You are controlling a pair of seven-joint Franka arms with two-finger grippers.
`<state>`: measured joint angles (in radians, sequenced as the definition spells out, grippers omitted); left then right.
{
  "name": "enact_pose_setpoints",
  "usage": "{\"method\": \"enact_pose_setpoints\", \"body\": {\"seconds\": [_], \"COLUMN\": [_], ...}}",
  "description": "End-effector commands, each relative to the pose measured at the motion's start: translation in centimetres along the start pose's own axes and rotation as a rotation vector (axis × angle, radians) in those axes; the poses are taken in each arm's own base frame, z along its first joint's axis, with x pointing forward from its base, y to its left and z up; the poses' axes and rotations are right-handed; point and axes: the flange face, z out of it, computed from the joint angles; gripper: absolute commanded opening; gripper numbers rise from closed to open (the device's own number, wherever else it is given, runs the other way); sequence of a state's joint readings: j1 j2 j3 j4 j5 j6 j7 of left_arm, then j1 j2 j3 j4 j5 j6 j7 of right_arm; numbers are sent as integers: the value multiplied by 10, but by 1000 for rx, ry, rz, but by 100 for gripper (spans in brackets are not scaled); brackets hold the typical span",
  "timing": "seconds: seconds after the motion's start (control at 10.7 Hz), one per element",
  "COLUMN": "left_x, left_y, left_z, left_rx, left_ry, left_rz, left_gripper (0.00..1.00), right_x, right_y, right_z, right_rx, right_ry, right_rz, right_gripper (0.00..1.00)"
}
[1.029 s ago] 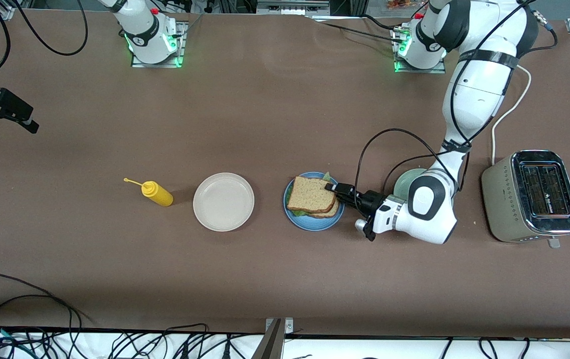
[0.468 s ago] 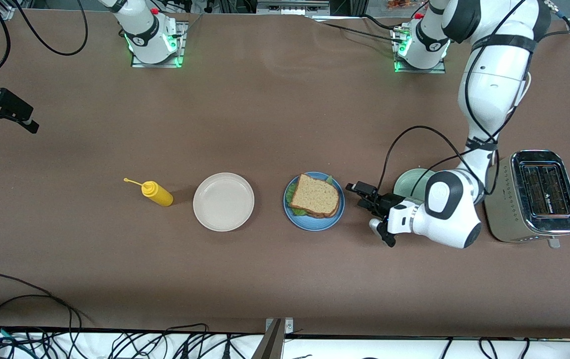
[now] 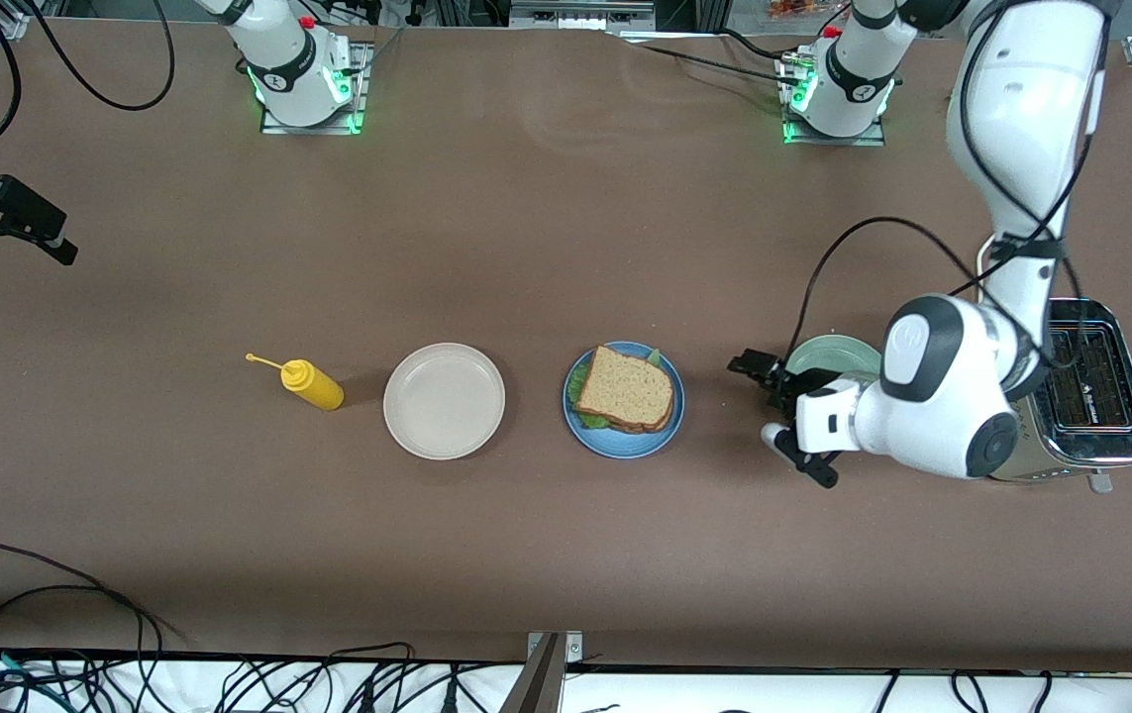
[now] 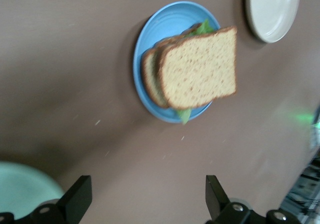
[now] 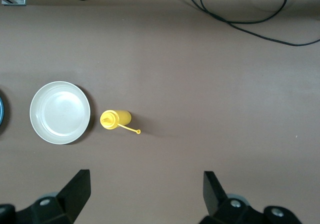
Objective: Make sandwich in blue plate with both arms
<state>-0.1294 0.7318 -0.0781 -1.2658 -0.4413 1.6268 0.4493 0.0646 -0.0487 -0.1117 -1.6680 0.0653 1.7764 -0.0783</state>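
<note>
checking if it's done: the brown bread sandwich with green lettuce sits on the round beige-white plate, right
Not quite. The front view shows the brown bread sandwich with green lettuce on the round blue plastic plate; the round beige-white plate beside it holds nothing.

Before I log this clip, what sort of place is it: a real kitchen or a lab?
Most likely a robotics lab staged as a kitchen counter: two arms bolted to a brown table, loose cables along its edge, and props such as a toaster, a sandwich on a blue plate, and a mustard bottle.
</note>
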Motion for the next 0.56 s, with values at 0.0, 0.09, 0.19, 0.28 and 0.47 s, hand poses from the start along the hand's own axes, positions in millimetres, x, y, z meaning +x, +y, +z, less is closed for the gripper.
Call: {"method": "enact_pose_setpoints", "body": {"seconds": [0.0,0.09,0.19,0.28,0.47], "left_x": [-33,-43,-53,-66,-93], "left_y": [34,45,56,74,96], "left_z": [-59,-77,-101,-128,-161], "left_rx": [219,260,342,391,401], "left_ry": [-78,-80,-73,-44,-35], "left_rz": [-9,-18,-8,2,-20], "left_gripper": [100,100,100,100,100], "right_x": [-1,-1,-1,-2,-4], "right_y": [1,0,1,0,0], "right_z": [-6,-6,-6,-6,-9], "right_rx": [-12,-12,-13,-14,-15], "right_ry": [-5,-6,-8,-12,-14], "right_rz": [0,0,3,3,5], "right_gripper": [100,100,100,100,100]}}
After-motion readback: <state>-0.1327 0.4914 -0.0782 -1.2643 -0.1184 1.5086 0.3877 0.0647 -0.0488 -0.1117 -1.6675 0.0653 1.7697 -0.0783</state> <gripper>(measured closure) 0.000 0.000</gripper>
